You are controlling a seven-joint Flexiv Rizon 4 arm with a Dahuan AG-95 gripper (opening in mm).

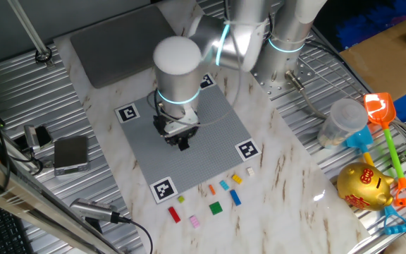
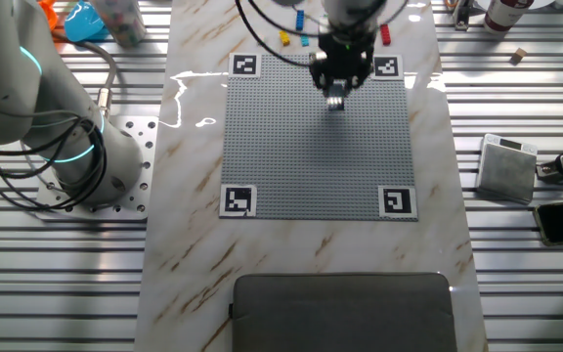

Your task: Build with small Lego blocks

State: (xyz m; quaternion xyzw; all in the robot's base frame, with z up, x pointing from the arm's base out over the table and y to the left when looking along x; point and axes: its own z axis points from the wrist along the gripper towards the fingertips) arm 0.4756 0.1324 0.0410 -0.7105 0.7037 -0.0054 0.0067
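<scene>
At frame centre: the pincer (image 1: 182,143) is held low over the grey studded plate (image 1: 210,134).
Hidden: its opening and contents cannot be told.
Lower centre: small Lego blocks (image 1: 216,207) are scattered on the desk (image 1: 287,190), beside the plate.

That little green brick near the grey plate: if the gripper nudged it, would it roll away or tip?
The green brick looks flat and square, so it would probably slide, not roll. It seems tiny and likely light. The marble-look tabletop appears smooth, so it may skid easily.

Marble-patterned tabletop (image 1: 294,183), ribbed metal bench (image 2: 516,284), cardboard sheet (image 1: 386,53) beside it
</scene>
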